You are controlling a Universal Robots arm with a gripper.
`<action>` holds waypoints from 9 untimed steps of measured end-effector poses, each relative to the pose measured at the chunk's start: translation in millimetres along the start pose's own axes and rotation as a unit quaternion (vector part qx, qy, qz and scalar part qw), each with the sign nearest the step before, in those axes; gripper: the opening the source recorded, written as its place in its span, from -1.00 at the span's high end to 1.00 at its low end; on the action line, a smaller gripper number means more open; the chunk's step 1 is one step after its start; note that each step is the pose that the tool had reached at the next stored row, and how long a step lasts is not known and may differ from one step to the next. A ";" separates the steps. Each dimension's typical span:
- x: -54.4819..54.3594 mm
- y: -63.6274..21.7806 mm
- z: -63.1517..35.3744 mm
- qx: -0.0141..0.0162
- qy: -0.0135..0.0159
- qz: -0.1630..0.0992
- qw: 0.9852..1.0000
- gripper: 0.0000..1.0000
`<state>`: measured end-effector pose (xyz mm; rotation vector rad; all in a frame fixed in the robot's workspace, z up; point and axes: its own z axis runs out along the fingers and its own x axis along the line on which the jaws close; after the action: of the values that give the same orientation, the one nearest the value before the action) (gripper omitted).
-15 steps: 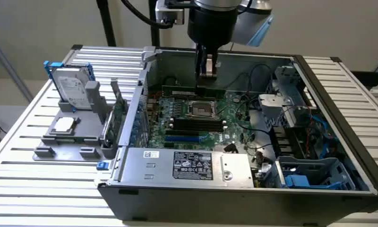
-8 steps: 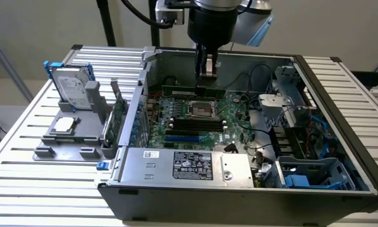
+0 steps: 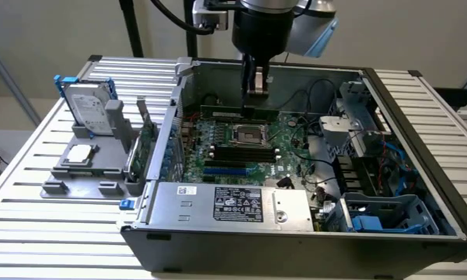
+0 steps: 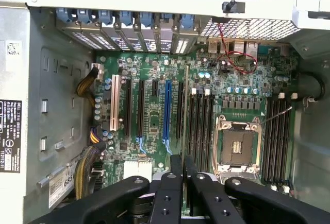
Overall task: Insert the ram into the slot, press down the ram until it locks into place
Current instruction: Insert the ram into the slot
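My gripper (image 3: 254,93) reaches down into the open computer case (image 3: 296,251) and is shut on the ram (image 3: 237,109), a long thin green stick. The stick is held level, on edge, above the green motherboard (image 3: 292,149) near the case's back wall. In the wrist view the black fingers (image 4: 172,183) pinch the ram (image 4: 185,105), seen edge-on as a thin strip. It runs parallel to the black memory slots (image 4: 201,126) beside the socket and sits just to one side of them. Those slots (image 3: 233,154) lie in front of the socket in the exterior view. The ram is above the board and touches no slot.
A square silver processor socket (image 4: 236,144) sits between two banks of black slots (image 4: 278,131). A bright blue slot (image 4: 166,110) and cable bundles (image 4: 87,87) lie beyond. The power supply (image 3: 233,204), a blue drive cage (image 3: 382,216) and a hard drive on a grey stand (image 3: 89,111) surround the board.
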<state>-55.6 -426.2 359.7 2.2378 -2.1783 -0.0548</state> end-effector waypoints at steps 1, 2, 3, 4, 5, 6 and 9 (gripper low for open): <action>-1.5 -0.6 0.6 0.000 0.001 0.000 1.000 0.73; -3.3 -1.2 1.4 0.000 0.001 0.000 1.000 0.73; -5.4 -1.7 2.6 0.000 0.002 0.000 1.000 0.73; -7.5 -2.2 3.9 0.000 0.003 -0.001 1.000 0.73; -9.8 -2.6 5.4 0.000 0.004 -0.001 1.000 0.73; -12.1 -3.3 7.2 0.000 0.004 -0.001 1.000 0.73; -18.7 -5.9 12.7 0.000 0.005 -0.001 1.000 0.73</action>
<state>-50.7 -407.2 347.0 2.2351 -2.1710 -0.0437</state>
